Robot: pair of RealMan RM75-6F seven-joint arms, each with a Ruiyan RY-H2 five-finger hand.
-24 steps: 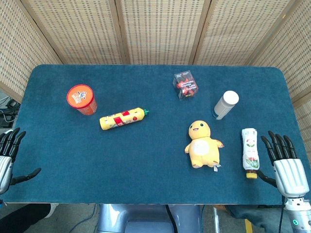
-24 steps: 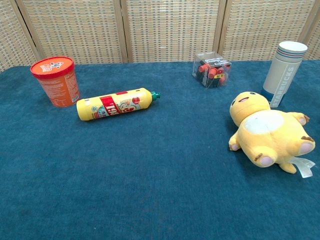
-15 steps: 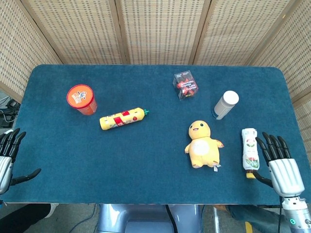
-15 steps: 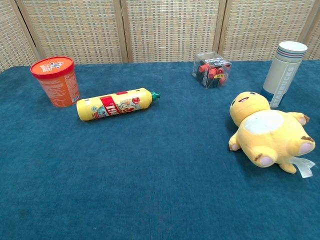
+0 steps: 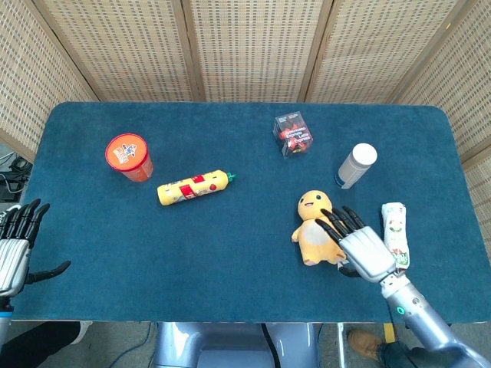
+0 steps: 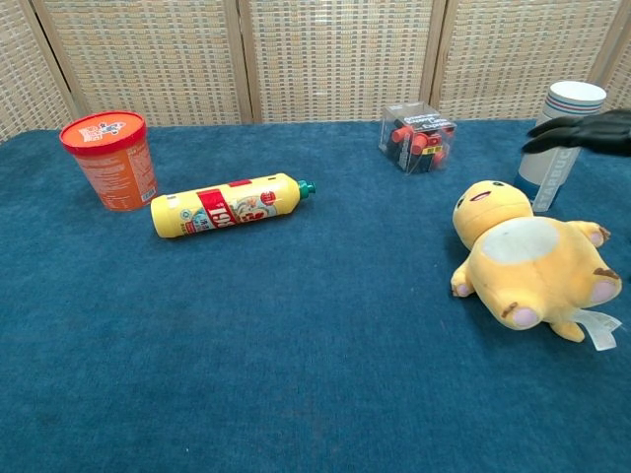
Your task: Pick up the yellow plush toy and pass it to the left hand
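Yellow plush toy [image 5: 317, 230]: lies on its back on the blue table [image 5: 230, 253], right of centre, head toward the far edge; a white tag sticks out by its feet.
Right hand [image 5: 357, 244]: fingers spread and holding nothing, held over the toy's right side with the fingertips [image 5: 330, 218] above its arm and body; whether it touches the toy cannot be told. In the chest view only dark fingertips [image 6: 582, 131] show at the right edge, in front of the white tumbler.
Left hand [image 5: 17, 247]: at the near left table edge, fingers apart, empty, well apart from the toy.
Nearest neighbours: a small white bottle [image 5: 396, 230] lies just beside the right hand on its right; a white tumbler [image 5: 356, 165] stands just behind the toy.
Farther things: a clear box of red pieces [image 5: 293, 134] behind, a yellow bottle [image 5: 194, 186] lying on its side left of centre, an orange tub [image 5: 129, 156] beyond it.
Change: 0.8 s ago the right hand sat at the near right corner beyond the small bottle; it has crossed inward over that bottle to the toy. The toy and other things have not shifted; the left hand has barely moved.
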